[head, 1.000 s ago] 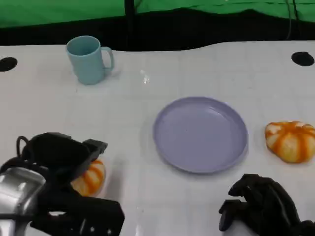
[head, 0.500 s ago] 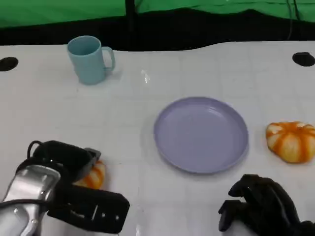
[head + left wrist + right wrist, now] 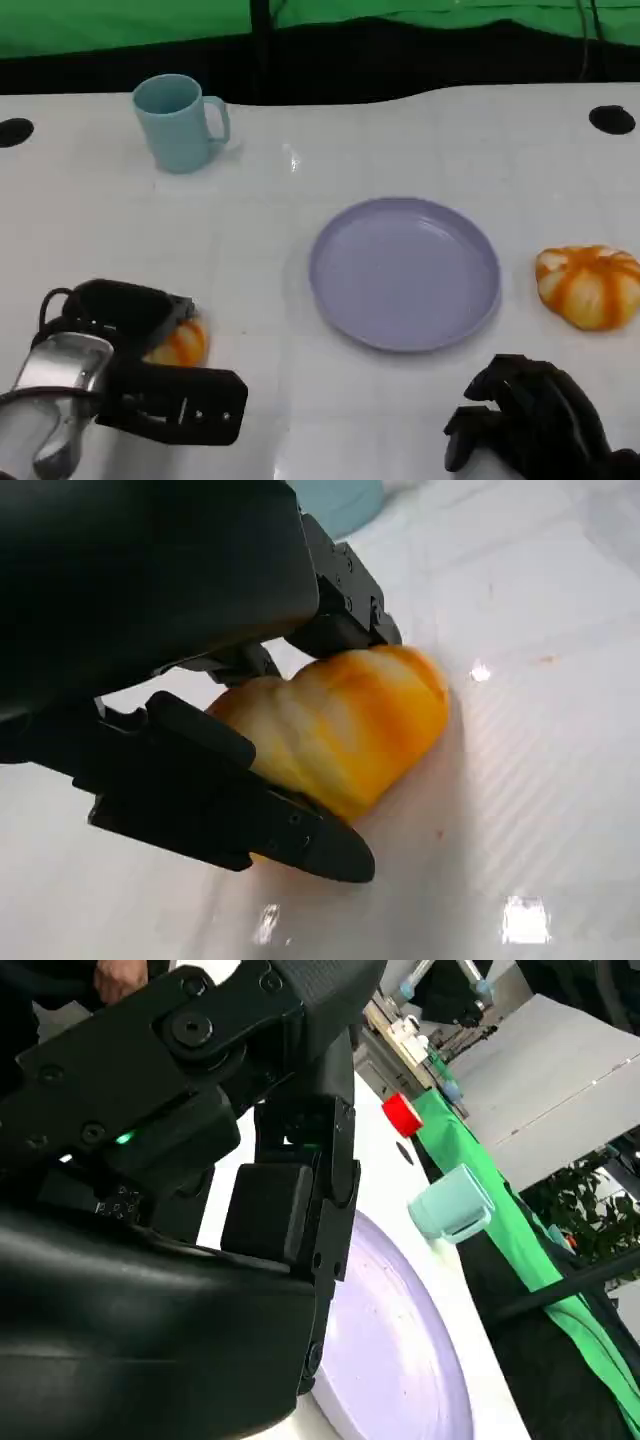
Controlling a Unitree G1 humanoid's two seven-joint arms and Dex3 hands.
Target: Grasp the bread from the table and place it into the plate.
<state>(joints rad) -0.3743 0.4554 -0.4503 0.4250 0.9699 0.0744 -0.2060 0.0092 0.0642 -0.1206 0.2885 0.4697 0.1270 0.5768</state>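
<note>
An orange-and-white striped bread (image 3: pixel 182 343) lies on the white table at the lower left. My left hand (image 3: pixel 130 355) is down over it. In the left wrist view its black fingers (image 3: pixel 330 590) press on one side of the bread (image 3: pixel 345 725) and another finger lies along the other side, so the hand grips it while it rests on the table. The empty lilac plate (image 3: pixel 404 272) sits at the middle, well right of the bread. My right hand (image 3: pixel 535 420) hovers near the front edge with fingers curled in on nothing. The right wrist view shows the plate (image 3: pixel 400 1350) beyond the right hand (image 3: pixel 290 1210).
A second striped bread (image 3: pixel 590 287) lies right of the plate. A light blue cup (image 3: pixel 178 122) stands at the back left. Black round holes (image 3: pixel 612 119) mark the table's far corners. A green backdrop runs behind the table.
My left hand has sunk lower over the bread and closed its fingers around it, so less of the bread shows. The right hand and the plate have stayed put.
</note>
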